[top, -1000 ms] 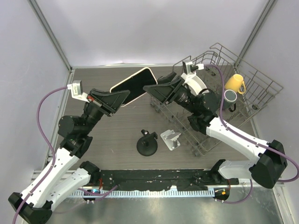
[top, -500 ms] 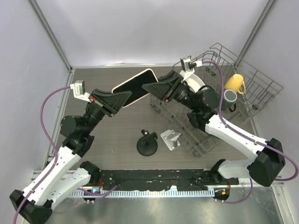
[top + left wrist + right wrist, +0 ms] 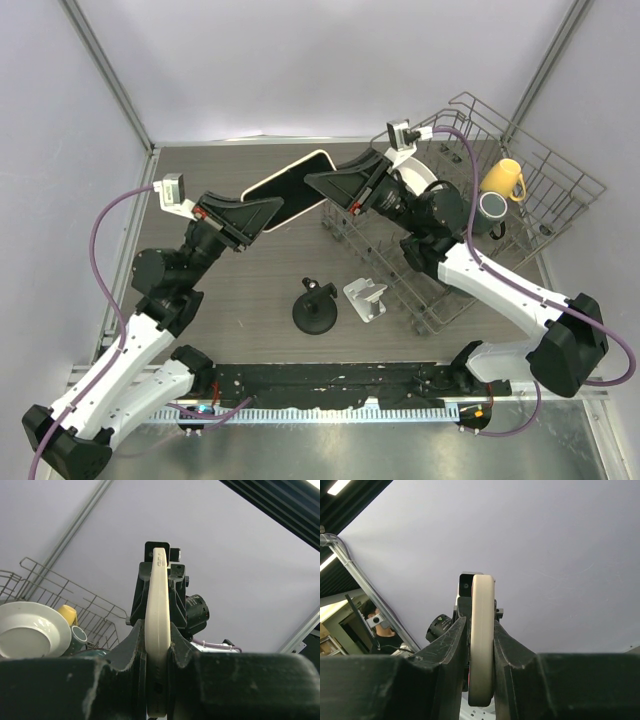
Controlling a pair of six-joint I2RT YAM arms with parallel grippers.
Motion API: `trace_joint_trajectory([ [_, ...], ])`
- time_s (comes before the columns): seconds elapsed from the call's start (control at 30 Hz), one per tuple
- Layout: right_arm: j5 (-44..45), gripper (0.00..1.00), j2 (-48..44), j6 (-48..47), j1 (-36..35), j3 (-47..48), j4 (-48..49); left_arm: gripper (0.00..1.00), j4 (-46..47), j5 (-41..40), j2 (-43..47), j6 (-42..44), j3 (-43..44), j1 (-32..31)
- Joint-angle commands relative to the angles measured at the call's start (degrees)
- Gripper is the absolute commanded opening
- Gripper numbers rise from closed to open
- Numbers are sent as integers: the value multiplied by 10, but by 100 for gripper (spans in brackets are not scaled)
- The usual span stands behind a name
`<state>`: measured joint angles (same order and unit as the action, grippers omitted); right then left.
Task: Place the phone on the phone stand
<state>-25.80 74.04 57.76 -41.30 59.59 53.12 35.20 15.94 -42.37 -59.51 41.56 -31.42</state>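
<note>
1. Holds the phone (image 3: pixel 288 187) in mid-air between the two arms, above the far part of the table (image 3: pixel 250 290) and well apart from the phone stand (image 3: pixel 364 298).
2. Pinches the phone's near-left end in the left gripper (image 3: pixel 264 211), jaws narrowed onto the two flat faces (edge-on from the left wrist, a dark finger presses against each side of the cream rim).
3. Brackets the opposite, far-right end in the right gripper (image 3: pixel 322 184), jaws still closing around the faces, with a gap left between the left finger and the phone in the right wrist view.
4. Runs the phone's long axis from near-left to far-right in the top view, in line with both grippers, which face each other along it.
5. Turns the dark screen up toward the overhead camera, with the cream edge showing along the far long side.
6. Leaves the phone stand, a small pale piece, sitting on the table nearer the arm bases, to the right of the phone's middle in the top view and just beside a black round-based mount (image 3: pixel 315 310).
7. Keeps to the right of all this a wire dish rack (image 3: pixel 560 190) with a yellow mug (image 3: pixel 503 178), a dark mug (image 3: pixel 492 207) and a white plate (image 3: pixel 30 636).
</note>
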Motion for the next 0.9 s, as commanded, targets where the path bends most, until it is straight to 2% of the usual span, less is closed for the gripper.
trace_joint_trajectory([
  [0.0, 8, 28, 1, 8, 4, 27, 26, 0, 68, 0, 4, 4, 0, 0],
  [0.13, 1, 17, 6, 10, 4, 32, 25, 0, 68, -1, 4, 4, -2, 0],
  [0.2, 1, 2, 6, 10, 4, 32, 21, 0, 66, 0, 4, 5, -1, 0],
  [0.3, -12, 0, 4, -4, 5, 34, 9, 0, 30, 3, 1, 7, 9, 0],
  [0.33, -9, 0, -13, -17, 7, 34, -12, 12, -5, 1, 5, 28, 30, 0],
  [0.37, 8, 0, -23, -58, 9, 33, -41, 27, -114, -1, 8, 45, 48, 0],
  [0.4, 15, 0, -36, -78, 14, 32, -94, 41, -182, -7, 11, 69, 68, 0],
  [0.43, 20, 0, -49, -100, 21, 32, -121, 62, -246, -19, 13, 119, 111, 0],
  [0.47, 28, 0, -72, -133, 27, 33, -151, 74, -348, -24, 18, 150, 129, 0],
  [0.53, 50, 0, -99, -163, 59, 34, -239, 88, -446, -52, 24, 199, 176, 0],
  [0.57, 61, 0, -130, -176, 70, 33, -266, 89, -534, -67, 26, 236, 192, 0],
  [0.63, 118, 0, -160, -241, 98, 42, -377, 88, -604, -78, 22, 262, 225, 0],
  [0.67, 145, 0, -172, -273, 102, 62, -422, 88, -667, -61, 17, 278, 235, 0],
  [0.7, 175, 0, -191, -331, 102, 74, -494, 88, -699, -43, -5, 284, 243, 0],
  [0.73, 221, 0, -197, -357, 102, 84, -526, 86, -728, -22, -17, 287, 257, 0],
  [0.77, 244, 0, -203, -375, 103, 104, -557, 84, -766, 38, -31, 287, 259, 0],
  [0.87, 280, 0, -223, -438, 103, 139, -630, 78, -773, 87, -56, 280, 223, -18],
])
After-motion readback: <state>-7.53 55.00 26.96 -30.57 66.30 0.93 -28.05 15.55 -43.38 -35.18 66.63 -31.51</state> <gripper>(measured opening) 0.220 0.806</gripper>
